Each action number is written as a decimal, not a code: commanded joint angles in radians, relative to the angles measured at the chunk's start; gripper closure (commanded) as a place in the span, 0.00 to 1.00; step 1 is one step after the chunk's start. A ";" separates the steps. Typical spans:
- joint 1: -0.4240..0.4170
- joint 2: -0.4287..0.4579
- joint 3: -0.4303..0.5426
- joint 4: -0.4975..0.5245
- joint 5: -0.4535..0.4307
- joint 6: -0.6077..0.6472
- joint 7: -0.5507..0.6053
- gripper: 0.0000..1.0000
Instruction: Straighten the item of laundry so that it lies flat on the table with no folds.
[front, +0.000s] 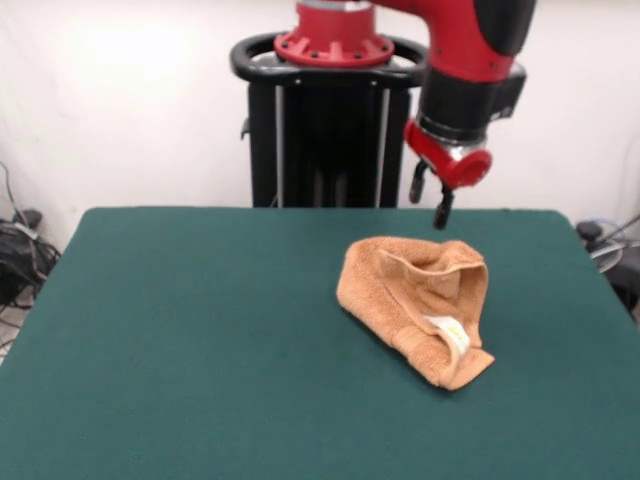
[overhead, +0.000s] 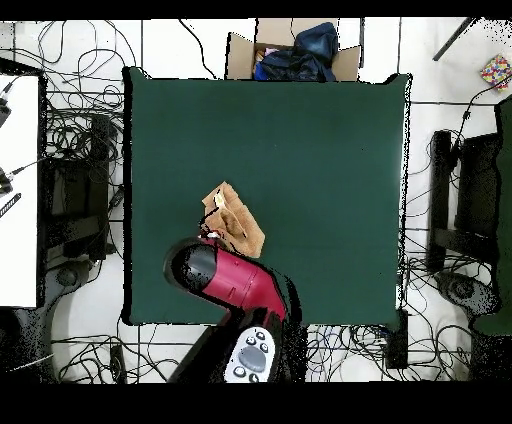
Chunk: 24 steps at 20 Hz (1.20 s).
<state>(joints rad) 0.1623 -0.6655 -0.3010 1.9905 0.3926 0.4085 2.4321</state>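
One towel (front: 415, 305), orange-tan, bunched and folded over itself on green surface (front: 180, 340); white label (front: 448, 332) showing on near fold. One end effector (front: 432, 200) hanging above towel's far edge, clear of cloth, holding nothing; finger spread: wide open. One pedestal (front: 325, 120) behind towel. Overhead: arm (overhead: 225, 280) covering towel's robot-side edge; cardboard box (overhead: 290, 55) beyond surface's far edge.

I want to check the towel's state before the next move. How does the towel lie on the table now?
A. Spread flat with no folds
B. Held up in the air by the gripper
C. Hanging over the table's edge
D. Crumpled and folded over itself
D: the towel sits bunched on the table, its edges turned over and the white label showing, while the gripper hangs above it, apart from it.
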 joint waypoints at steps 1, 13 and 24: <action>0.034 -0.009 -0.043 -0.120 -0.023 0.136 0.163 0.00; 0.061 0.039 -0.013 -0.137 0.030 0.063 0.225 0.00; 0.160 0.108 -0.142 -0.447 -0.002 0.382 0.293 0.00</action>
<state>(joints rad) 0.3018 -0.6178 -0.4148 1.7300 0.3823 0.6098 2.4321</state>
